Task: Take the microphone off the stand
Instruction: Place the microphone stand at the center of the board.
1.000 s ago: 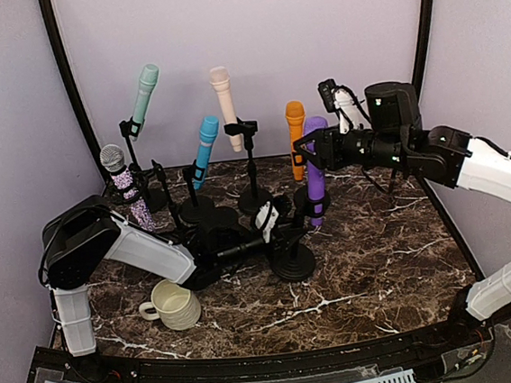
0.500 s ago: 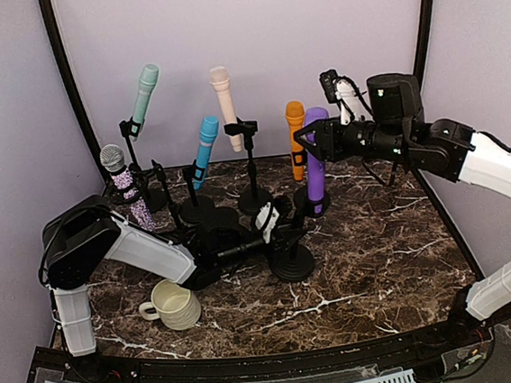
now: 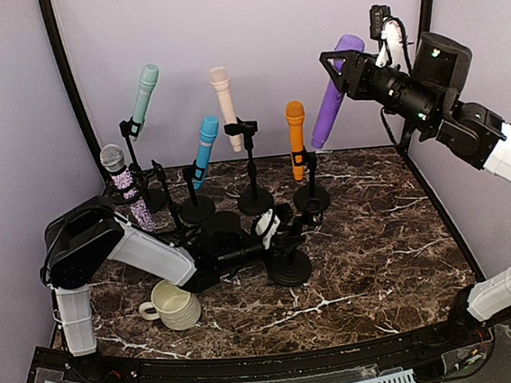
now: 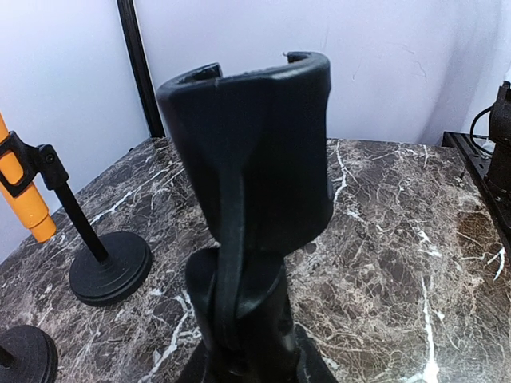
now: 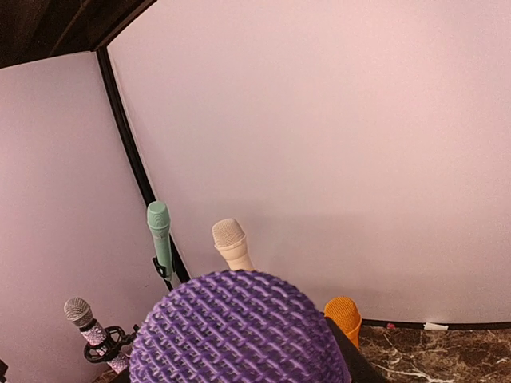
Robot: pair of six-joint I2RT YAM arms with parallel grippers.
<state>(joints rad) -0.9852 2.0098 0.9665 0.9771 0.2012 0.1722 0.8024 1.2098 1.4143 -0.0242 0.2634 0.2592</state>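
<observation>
Right claw (image 3: pixel 344 61) pinching the purple mic (image 3: pixel 325 117), high and clear of its stand (image 3: pixel 290 266).
I hold the mic tilted, head up, well above the surface (image 3: pixel 380 261) and apart from the orange mic (image 3: pixel 295 124), so its handle cannot catch on anything below. Left claw (image 3: pixel 282 234) is closed around the stand's post high up, just under the clip, I judge to keep the base from tipping under the pull. The clip (image 4: pixel 255 152) gapes upward with nothing in it, so the removal looks done; setting the mic down remains.
</observation>
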